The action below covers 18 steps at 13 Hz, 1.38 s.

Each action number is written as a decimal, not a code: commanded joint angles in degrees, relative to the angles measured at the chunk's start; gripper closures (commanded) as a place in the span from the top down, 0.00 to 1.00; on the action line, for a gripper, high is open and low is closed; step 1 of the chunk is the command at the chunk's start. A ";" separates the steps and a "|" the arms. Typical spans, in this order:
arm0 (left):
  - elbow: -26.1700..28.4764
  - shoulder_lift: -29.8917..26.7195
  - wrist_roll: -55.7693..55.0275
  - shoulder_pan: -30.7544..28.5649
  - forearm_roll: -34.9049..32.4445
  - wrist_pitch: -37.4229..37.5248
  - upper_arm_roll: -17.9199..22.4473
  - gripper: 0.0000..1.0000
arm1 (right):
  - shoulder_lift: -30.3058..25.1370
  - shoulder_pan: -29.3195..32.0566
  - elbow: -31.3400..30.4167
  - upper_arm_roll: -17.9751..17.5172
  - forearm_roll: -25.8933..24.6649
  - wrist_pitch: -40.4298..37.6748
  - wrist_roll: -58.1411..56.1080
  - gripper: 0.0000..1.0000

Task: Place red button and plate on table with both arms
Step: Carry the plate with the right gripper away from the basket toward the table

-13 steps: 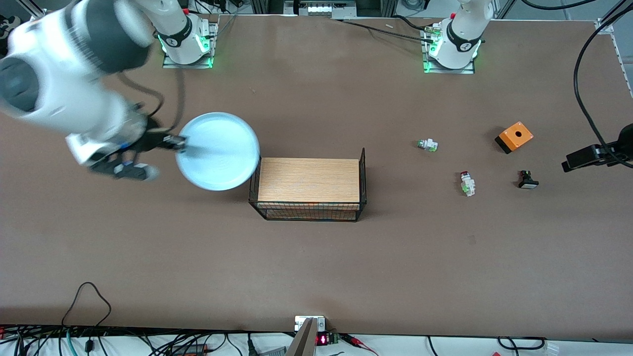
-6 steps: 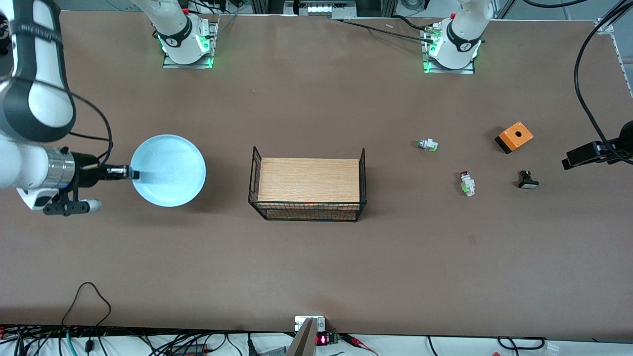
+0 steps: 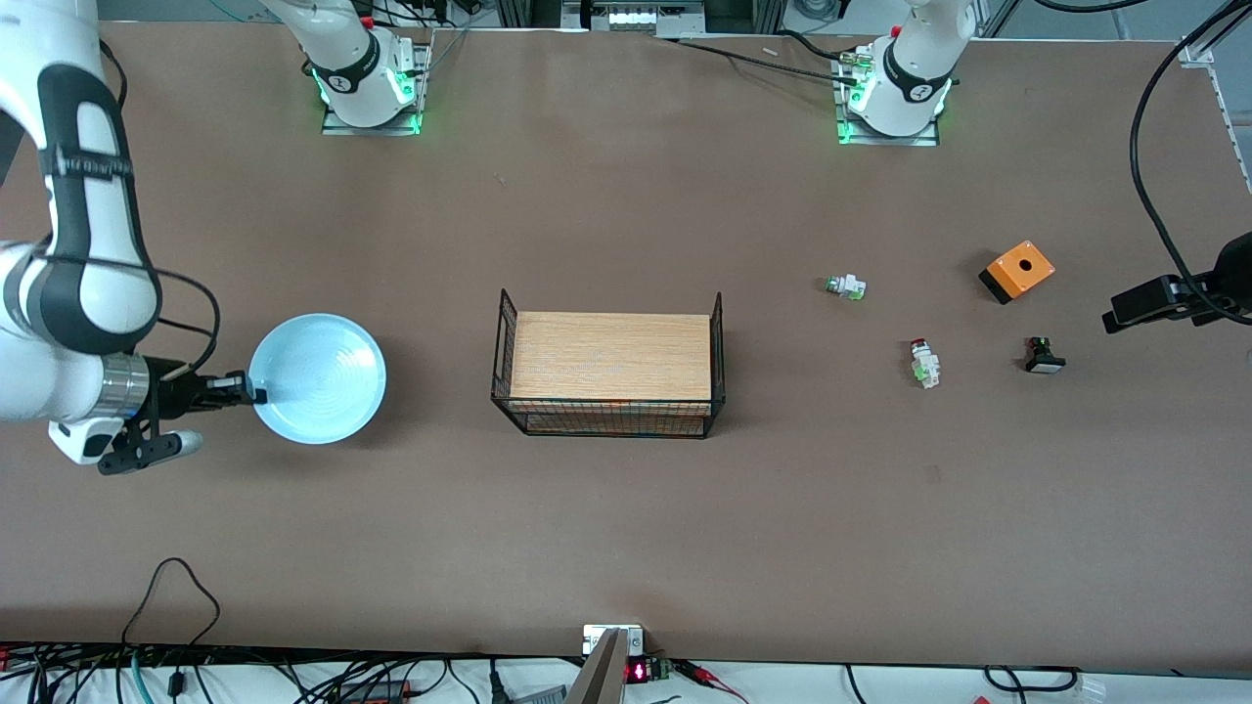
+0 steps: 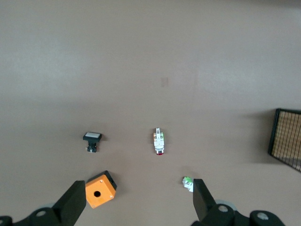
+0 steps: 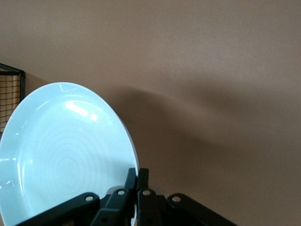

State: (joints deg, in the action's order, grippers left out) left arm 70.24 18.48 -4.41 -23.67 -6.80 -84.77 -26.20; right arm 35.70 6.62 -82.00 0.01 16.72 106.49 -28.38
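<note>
The pale-blue plate (image 3: 318,378) is at the right arm's end of the table (image 3: 626,518), apart from the rack. My right gripper (image 3: 251,393) is shut on its rim, which also shows in the right wrist view (image 5: 137,176) with the plate (image 5: 61,155) beside the fingers. I cannot tell whether the plate touches the table. The red button (image 3: 920,360) lies on the table toward the left arm's end, also in the left wrist view (image 4: 159,141). My left gripper (image 4: 138,207) is open and empty, high over the buttons, and shows at the front view's edge (image 3: 1125,311).
A wood-topped black wire rack (image 3: 611,370) stands mid-table. Near the red button lie a green-capped switch (image 3: 845,286), an orange box (image 3: 1017,270) and a black-bodied button (image 3: 1044,355). Cables run along the table's front edge.
My right arm has carried the plate away from the rack toward the right arm's end of the table, and it now looks smaller and lower. The left arm has barely moved.
</note>
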 commanded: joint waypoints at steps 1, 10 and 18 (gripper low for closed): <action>0.68 -2.03 3.89 0.02 0.83 0.84 0.62 1.00 | 4.28 3.39 0.79 -1.06 3.31 4.66 -9.99 0.00; 16.68 -14.35 1.95 23.94 8.38 -6.90 27.78 1.00 | 13.25 5.42 0.97 -1.24 9.38 17.86 -23.91 0.00; 17.03 -14.52 2.12 23.23 8.12 -6.89 27.43 1.00 | 13.43 5.42 1.14 -1.67 9.47 17.87 -23.47 0.93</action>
State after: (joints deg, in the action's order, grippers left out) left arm 85.72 5.56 -2.96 -0.70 0.46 -90.61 0.87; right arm 49.07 11.07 -81.43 -0.44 24.87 124.61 -50.74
